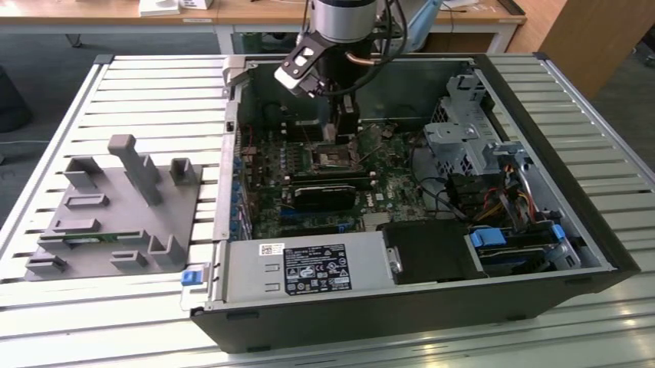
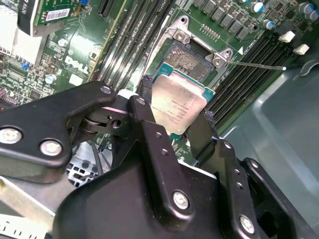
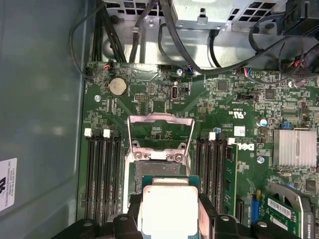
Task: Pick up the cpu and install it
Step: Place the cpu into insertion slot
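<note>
My black gripper (image 2: 175,110) pinches the small flat square silvery-grey cpu (image 2: 178,99) by two edges, over the open metal-framed socket (image 2: 192,59) on the green motherboard (image 2: 67,50)

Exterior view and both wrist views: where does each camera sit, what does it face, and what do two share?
Exterior view: off the arm, looking down into the open case; the arm shows.
First wrist view: at the wrist, facing the motherboard; the gripper shows.
Second wrist view: at the wrist, slanted across the motherboard; gripper links show.
Shared: both wrist views show the cpu gripped near the socket.
</note>
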### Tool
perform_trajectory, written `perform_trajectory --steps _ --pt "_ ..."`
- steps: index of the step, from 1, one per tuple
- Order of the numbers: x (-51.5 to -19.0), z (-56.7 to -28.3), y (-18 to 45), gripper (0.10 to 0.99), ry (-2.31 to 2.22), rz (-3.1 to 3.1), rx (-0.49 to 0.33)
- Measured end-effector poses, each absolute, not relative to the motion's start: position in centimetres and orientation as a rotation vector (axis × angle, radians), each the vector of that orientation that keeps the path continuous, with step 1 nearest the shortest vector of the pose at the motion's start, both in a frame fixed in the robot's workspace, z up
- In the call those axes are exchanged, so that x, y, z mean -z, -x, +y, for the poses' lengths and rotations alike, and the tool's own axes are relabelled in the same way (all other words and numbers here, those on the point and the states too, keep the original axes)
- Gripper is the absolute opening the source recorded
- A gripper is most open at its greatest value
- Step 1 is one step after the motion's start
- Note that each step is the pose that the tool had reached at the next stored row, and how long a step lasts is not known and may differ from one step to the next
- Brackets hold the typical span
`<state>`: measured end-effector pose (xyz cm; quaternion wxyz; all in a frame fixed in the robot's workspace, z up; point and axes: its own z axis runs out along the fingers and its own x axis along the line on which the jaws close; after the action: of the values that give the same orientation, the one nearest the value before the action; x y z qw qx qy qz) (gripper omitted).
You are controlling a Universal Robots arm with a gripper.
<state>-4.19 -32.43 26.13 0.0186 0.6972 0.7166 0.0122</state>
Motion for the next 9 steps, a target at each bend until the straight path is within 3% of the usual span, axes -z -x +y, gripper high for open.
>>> perform_trajectory --steps 9 --pt "-24.5 -32.2 4.3 0.533 -2.165 2.223 -0.036"
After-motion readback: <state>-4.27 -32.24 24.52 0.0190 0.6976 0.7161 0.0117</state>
